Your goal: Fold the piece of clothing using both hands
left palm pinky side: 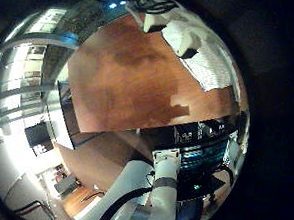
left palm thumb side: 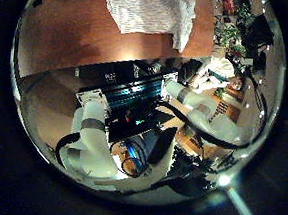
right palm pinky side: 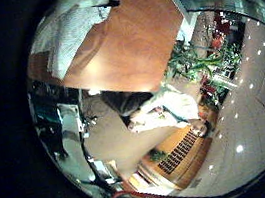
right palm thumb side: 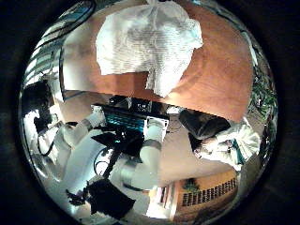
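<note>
A striped piece of clothing (right palm thumb side: 150,42) lies crumpled on the wooden table (right palm thumb side: 225,84), with one part reaching toward the table edge nearest the arm bases. It also shows as the garment (left palm pinky side: 206,53) in the left little finger side view, the cloth (left palm thumb side: 157,8) in the left thumb side view and the clothing (right palm pinky side: 71,33) in the right little finger side view. It looks largest in the right thumb side view, so the right palm is nearer it. Part of my left hand shows in the right thumb side view. The two arms (right palm thumb side: 150,155) rise from beside the table.
An equipment box (right palm thumb side: 127,117) sits between the arm bases at the table edge. Bare tabletop (left palm pinky side: 129,79) stretches beside the garment. Potted plants (right palm pinky side: 193,64) and room furniture stand beyond the table.
</note>
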### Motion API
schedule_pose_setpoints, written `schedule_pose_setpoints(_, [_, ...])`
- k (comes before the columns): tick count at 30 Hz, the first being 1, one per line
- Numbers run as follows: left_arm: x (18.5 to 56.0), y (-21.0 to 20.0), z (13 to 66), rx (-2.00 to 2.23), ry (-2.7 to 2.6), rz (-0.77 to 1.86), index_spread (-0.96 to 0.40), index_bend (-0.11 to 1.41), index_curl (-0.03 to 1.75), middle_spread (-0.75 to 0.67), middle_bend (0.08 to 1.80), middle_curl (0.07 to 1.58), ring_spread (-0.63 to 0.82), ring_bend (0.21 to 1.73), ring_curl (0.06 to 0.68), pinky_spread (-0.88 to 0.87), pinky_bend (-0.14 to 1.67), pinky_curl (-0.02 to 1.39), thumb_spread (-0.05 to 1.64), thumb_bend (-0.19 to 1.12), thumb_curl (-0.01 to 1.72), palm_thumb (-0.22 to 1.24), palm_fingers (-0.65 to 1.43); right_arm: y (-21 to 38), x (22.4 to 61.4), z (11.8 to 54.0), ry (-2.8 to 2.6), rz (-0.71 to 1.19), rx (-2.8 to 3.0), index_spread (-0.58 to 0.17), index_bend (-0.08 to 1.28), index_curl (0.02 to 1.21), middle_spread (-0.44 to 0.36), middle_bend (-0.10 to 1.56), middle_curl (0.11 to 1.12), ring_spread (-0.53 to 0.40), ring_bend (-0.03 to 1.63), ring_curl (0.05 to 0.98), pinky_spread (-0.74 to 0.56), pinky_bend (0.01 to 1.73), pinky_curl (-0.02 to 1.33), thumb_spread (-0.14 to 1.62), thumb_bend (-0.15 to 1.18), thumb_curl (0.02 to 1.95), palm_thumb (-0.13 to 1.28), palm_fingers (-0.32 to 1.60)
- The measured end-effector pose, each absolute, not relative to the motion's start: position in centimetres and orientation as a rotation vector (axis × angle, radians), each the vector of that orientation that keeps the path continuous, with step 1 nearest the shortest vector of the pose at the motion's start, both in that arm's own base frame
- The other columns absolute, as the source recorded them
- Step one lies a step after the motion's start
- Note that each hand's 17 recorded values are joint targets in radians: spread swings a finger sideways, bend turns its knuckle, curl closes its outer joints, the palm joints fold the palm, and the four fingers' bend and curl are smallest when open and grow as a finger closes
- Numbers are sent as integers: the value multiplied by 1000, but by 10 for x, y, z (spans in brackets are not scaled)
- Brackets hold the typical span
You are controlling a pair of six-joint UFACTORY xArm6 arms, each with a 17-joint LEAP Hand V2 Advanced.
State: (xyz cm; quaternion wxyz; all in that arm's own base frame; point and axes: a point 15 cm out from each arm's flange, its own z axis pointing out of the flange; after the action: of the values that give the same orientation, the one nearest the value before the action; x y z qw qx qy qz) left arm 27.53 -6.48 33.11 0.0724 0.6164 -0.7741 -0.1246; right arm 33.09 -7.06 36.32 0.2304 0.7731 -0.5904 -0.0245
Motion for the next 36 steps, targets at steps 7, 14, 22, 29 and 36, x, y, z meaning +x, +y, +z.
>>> schedule_pose_setpoints(7, [278,-68,325,1839,-2325,-387,-1,169,334,302,187,326,452,673,194,480,405,318,1042,-38,215,-31,121,-96,323,370,-1675,-90,2103,-370,157,283,-4,233,351,131,571,193,362,698,158,1117,-32,180,-26,106])
schedule_pose_setpoints(14, [269,-73,310,1791,-2336,-436,-1,174,337,301,187,326,453,670,190,479,395,314,1117,-7,237,60,125,-95,321,361,-1671,-121,2107,-372,154,280,-7,236,354,130,558,202,367,683,170,1120,-32,176,-25,117])
schedule_pose_setpoints(22, [288,-98,278,1727,-2457,-413,17,169,336,297,188,326,451,671,188,480,389,316,1152,-5,268,204,124,-90,321,355,-1680,-153,2101,-368,153,274,-10,231,355,132,557,211,369,669,182,1122,-33,173,-29,125])
schedule_pose_setpoints(29, [324,-135,230,1647,-2615,-356,38,159,326,301,190,326,448,684,190,469,395,320,1116,-19,279,239,109,-80,314,355,-1712,-219,2106,-364,164,280,-16,230,356,131,555,216,373,653,187,1130,-31,171,-24,156])
schedule_pose_setpoints(36, [355,-161,171,1584,-2698,-378,48,151,313,332,174,315,449,707,198,467,441,333,1060,-26,285,240,64,-80,310,355,-1711,-232,2094,-366,163,285,-17,224,357,125,553,221,378,638,192,1132,-32,171,-28,174])
